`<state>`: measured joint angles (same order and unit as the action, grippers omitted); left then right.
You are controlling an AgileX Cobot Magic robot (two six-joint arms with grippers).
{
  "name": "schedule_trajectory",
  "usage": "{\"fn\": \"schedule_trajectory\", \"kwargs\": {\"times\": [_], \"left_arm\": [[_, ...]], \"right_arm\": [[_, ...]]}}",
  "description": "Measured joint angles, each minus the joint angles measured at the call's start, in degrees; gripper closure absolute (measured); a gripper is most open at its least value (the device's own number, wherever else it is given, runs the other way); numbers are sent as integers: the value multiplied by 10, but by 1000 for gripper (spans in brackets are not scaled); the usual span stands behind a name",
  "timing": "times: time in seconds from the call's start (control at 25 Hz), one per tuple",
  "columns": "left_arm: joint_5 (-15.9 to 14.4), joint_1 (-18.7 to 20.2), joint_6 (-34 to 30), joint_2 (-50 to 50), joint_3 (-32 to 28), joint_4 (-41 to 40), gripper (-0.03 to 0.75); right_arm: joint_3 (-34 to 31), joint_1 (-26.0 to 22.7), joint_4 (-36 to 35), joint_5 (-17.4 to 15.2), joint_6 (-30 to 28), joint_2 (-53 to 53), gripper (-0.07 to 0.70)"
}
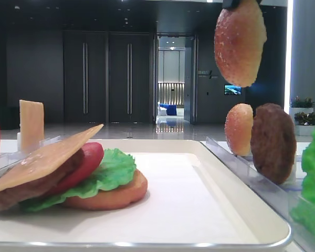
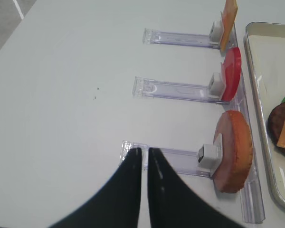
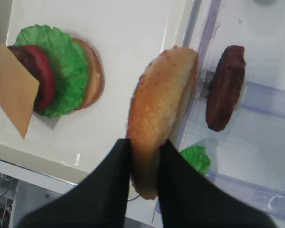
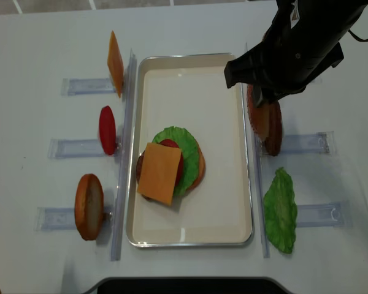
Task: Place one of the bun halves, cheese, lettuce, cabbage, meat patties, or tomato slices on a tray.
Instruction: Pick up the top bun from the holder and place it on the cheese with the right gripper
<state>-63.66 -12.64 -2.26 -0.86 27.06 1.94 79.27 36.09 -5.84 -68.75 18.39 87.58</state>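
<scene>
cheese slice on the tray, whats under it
Under the cheese a tomato slice and a patty show, then lettuce and a bun bottom. Their middles are covered.

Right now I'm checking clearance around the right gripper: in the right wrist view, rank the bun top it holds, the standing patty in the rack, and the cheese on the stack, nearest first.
From the right gripper:
1. Bun top, pinched between its fingers.
2. Standing patty, in the rack to the right of the tray.
3. Cheese, far left, on the stack.
</scene>
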Motion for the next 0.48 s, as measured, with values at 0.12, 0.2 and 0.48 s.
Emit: {"fn": "schedule_trajectory", "kwargs": {"times": [0.12, 0.2, 0.48], "left_arm": [[0, 0, 0, 0, 0, 0, 685], [0, 0, 0, 0, 0, 0, 685], [0, 0, 0, 0, 0, 0, 685]], "right_arm": [[0, 9, -1, 0, 11, -5, 505], [0, 12, -2, 1, 15, -7, 505], [0, 22, -4, 11, 18, -7, 505]]}}
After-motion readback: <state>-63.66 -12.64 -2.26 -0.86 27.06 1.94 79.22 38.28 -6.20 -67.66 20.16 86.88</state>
